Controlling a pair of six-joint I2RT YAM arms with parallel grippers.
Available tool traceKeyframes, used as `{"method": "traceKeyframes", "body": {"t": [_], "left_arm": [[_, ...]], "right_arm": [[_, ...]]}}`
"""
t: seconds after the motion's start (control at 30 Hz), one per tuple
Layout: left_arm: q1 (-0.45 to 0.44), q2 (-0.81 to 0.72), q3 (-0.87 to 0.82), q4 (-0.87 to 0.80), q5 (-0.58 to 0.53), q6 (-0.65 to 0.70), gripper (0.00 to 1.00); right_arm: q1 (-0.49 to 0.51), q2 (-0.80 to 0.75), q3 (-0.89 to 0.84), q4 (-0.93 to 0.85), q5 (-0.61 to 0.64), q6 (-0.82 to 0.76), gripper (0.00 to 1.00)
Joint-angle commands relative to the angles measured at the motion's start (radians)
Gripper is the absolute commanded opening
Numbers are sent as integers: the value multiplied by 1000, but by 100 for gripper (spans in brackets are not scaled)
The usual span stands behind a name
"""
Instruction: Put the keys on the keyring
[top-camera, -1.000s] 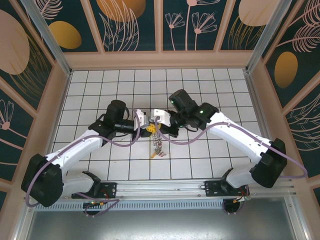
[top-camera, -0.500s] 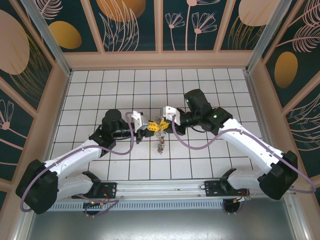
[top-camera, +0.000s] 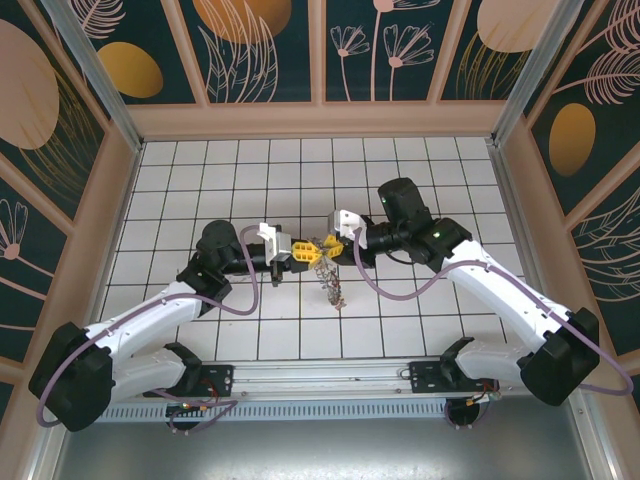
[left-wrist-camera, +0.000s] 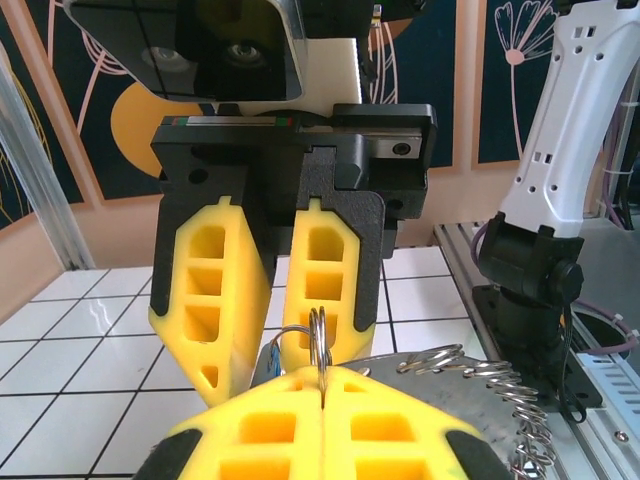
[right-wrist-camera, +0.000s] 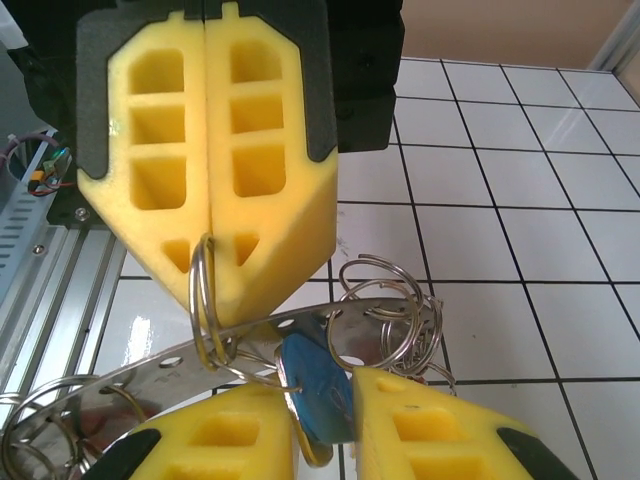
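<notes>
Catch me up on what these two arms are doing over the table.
The two arms meet nose to nose above the tiled table. The left gripper is shut on a small split ring that seems linked to the big keyring. The right gripper faces it, fingers slightly parted, a blue key between them. More rings and keys dangle below in a bunch. Whether the blue key is threaded yet is unclear.

The tabletop (top-camera: 420, 170) was white with a dark grid. The left pincer (top-camera: 306, 254) and right pincer (top-camera: 327, 247) had yellow pads on black bodies. The key (right-wrist-camera: 315, 385) had a blue head; the keyring (right-wrist-camera: 120, 385) and split ring (right-wrist-camera: 203, 300) were silvery.
</notes>
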Motion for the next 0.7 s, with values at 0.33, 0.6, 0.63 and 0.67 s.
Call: {"method": "traceKeyframes", "body": {"t": [0.33, 0.6, 0.63, 0.67], "left_arm": [[-5, 24, 12, 46, 42, -6, 0], [-4, 29, 1, 86, 41, -34, 0], [-4, 31, 0, 88, 40, -36, 0], [-3, 30, -1, 88, 40, -36, 0]], "right_arm": [[-16, -156, -100, 168, -53, 13, 23], [-1, -101, -99, 179, -70, 10, 22], [-2, -97, -100, 178, -76, 9, 22], [-1, -92, -98, 175, -80, 7, 22]]}}
